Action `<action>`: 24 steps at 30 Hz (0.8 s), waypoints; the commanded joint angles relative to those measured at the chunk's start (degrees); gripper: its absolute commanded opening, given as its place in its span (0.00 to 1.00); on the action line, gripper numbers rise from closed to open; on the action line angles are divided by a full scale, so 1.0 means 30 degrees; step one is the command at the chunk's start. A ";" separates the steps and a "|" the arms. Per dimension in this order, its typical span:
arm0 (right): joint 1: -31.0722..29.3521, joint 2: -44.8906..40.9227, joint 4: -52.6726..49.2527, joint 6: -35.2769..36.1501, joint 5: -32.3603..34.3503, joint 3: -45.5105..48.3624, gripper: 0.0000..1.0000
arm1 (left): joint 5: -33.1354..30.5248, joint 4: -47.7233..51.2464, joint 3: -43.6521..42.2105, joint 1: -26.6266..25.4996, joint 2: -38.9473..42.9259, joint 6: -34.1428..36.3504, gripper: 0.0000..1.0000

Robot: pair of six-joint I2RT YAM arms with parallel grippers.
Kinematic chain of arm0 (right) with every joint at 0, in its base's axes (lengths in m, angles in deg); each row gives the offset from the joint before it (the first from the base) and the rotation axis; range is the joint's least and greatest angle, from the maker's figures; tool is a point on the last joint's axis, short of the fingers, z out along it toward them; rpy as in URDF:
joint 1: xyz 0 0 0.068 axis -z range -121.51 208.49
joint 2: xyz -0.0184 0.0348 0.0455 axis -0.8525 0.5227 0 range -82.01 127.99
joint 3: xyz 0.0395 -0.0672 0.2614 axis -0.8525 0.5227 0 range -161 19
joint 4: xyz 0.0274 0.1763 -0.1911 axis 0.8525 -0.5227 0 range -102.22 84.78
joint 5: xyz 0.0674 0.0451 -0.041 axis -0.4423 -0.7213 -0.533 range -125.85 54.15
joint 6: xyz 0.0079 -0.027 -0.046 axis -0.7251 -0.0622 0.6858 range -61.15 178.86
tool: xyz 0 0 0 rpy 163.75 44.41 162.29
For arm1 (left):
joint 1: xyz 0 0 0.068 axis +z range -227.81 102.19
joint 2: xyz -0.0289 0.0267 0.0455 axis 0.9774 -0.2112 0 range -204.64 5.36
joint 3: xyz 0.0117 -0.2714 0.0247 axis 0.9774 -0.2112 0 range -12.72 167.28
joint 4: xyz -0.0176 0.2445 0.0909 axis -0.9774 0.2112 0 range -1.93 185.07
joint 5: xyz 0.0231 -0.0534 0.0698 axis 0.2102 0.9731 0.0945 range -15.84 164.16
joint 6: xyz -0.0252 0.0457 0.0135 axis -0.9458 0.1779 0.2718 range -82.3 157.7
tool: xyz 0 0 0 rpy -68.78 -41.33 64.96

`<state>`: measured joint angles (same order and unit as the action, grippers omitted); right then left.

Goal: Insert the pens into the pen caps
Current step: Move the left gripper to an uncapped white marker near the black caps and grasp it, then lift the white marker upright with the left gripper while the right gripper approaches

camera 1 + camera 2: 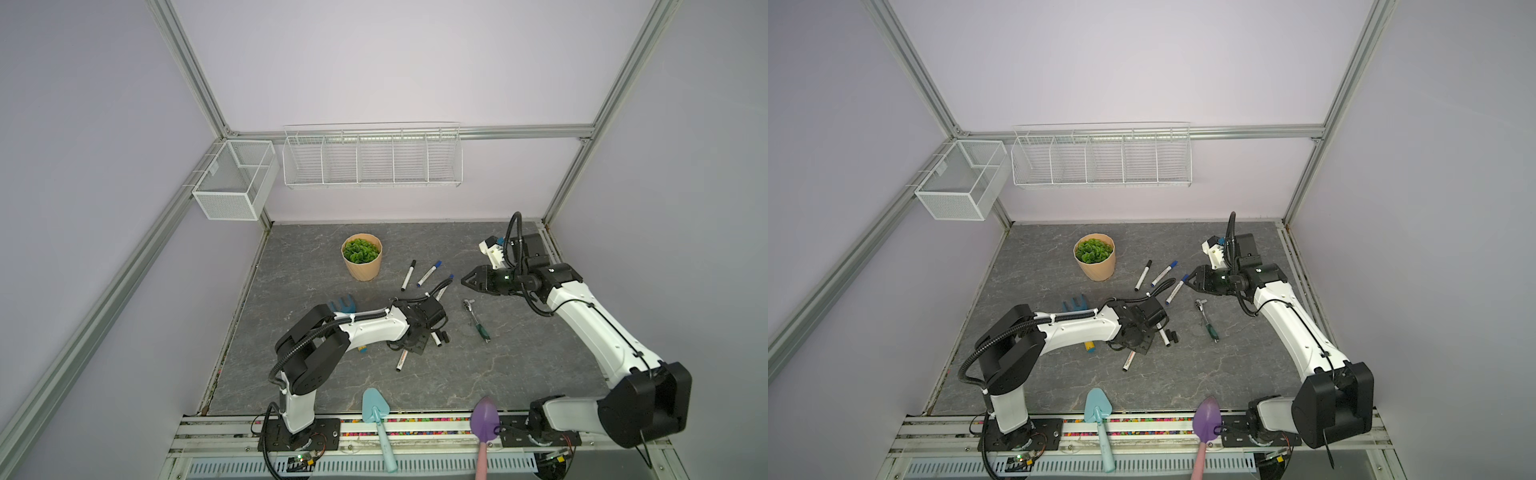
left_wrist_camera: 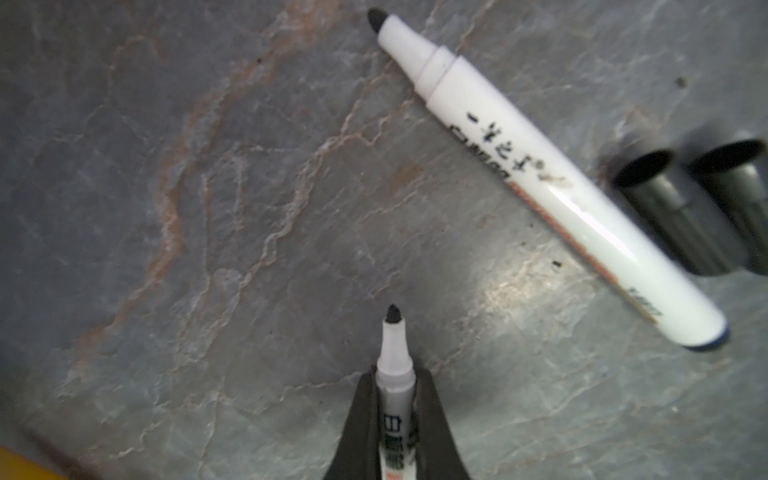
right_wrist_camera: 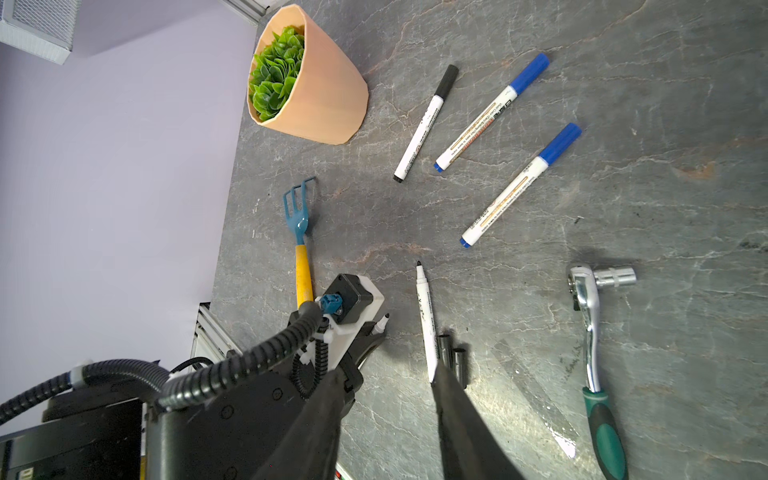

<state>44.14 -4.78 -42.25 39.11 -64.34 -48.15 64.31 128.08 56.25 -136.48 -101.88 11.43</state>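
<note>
The left tool (image 2: 395,380) grips an uncapped black-tipped pen (image 2: 392,345) near two loose black caps (image 2: 660,208), while the right tool (image 3: 386,374) hangs parted, apparently empty.

Both arms have white link shells and black joint housings. On the left arm (image 1: 374,328) a ribbed black conduit (image 3: 249,357) is tied on with white zip ties, and small dark screws dot the shell. On the right arm (image 1: 582,316) a thin black cable runs along the shell. The camera mount (image 3: 365,299) is white with a blue connector. The fingers (image 2: 361,419) are matt black and tapered. The base plate (image 1: 328,430) is black. Below it sits a small green light (image 1: 300,458), possibly a board LED.
</note>
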 commanded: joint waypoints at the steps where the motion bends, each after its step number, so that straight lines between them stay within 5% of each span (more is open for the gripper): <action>1: -0.0074 -0.0446 0.0001 -0.0089 -0.0027 -0.0114 0.40 | 0.0077 0.0321 0.0310 0.0833 0.0780 0.0617 0.00; 11: -0.0899 -0.0519 0.0758 0.0501 -0.1439 -0.0318 0.41 | 0.4913 -0.7922 -0.1105 0.3111 0.6897 0.3081 0.00; 24: -0.3542 0.0528 0.1934 0.1264 -0.2360 -0.0678 0.46 | 0.7421 -1.4436 -0.1346 0.3730 0.7474 0.0820 0.00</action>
<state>33.86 -4.67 -38.69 41.77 -70.40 -48.74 83.20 90.22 50.81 -125.36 -78.98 16.29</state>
